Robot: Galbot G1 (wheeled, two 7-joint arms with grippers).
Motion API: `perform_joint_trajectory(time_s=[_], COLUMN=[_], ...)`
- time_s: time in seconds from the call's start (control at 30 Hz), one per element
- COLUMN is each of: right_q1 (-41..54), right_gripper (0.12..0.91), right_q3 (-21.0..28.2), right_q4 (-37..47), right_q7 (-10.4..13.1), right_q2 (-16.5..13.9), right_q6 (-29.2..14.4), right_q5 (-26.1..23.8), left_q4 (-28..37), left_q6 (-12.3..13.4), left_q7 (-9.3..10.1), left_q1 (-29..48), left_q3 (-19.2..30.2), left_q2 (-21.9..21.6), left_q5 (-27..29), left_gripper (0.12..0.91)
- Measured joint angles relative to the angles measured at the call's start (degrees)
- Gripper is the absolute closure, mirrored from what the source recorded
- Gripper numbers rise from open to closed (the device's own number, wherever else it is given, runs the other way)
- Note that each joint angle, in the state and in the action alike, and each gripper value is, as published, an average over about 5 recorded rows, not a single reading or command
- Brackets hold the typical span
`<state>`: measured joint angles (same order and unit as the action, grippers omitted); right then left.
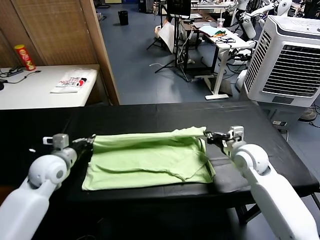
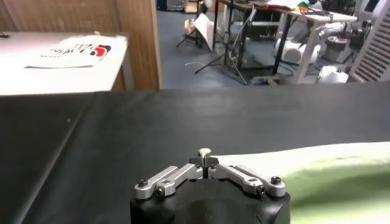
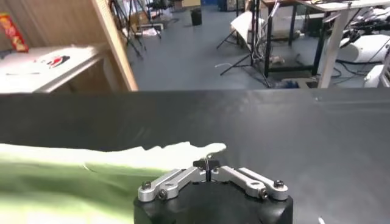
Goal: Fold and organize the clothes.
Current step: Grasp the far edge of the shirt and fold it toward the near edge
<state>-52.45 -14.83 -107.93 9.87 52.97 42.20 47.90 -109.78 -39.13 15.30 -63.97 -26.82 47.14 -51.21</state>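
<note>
From the head camera I see the black table (image 1: 150, 112) with the green shirt (image 1: 150, 162) spread near its front edge, both far corners lifted. My left gripper (image 1: 89, 142) is clamped on the shirt's left corner and my right gripper (image 1: 210, 136) on the right corner. Only the left wrist camera brings the white cloth (image 2: 73, 52) close; its red-and-black lettering stays unreadable, I think.

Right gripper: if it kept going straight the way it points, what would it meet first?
Probably the table top: the right gripper, shut on the shirt edge, faces bare black table toward its far edge, though depth is unclear.
</note>
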Motion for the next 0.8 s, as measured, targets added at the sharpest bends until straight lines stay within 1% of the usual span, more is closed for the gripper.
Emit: perform_joint_trajectory(time_s=[0.1, 0.27, 0.5, 0.8], right_q1=[-1.9, -5.23, -8.36, -10.69], right_gripper=[0.9, 0.9, 0.9, 0.9], right_q3=[-0.55, -1.25, -1.03, -0.83], right_q4=[-2.44, -5.19, -6.28, -6.55], right_q7=[0.46, 0.52, 0.07, -0.64], right_q2=[-0.95, -2.27, -2.62, -2.24], right_q6=[0.0, 0.0, -0.01, -0.01], right_q5=[-0.1, -0.39, -1.27, -2.45], left_q4=[-2.19, -5.15, -7.65, -8.81], left_q6=[-0.22, -0.43, -0.57, -0.5], left_q7=[0.71, 1.59, 1.64, 1.52], left_q1=[-2.63, -6.65, -11.45, -14.68], left_q3=[-1.04, -2.99, -5.32, -6.17], left_q2=[0.06, 0.52, 1.11, 2.27], left_q5=[0.21, 0.85, 1.87, 3.61], left_gripper=[0.901, 0.901, 0.901, 0.901])
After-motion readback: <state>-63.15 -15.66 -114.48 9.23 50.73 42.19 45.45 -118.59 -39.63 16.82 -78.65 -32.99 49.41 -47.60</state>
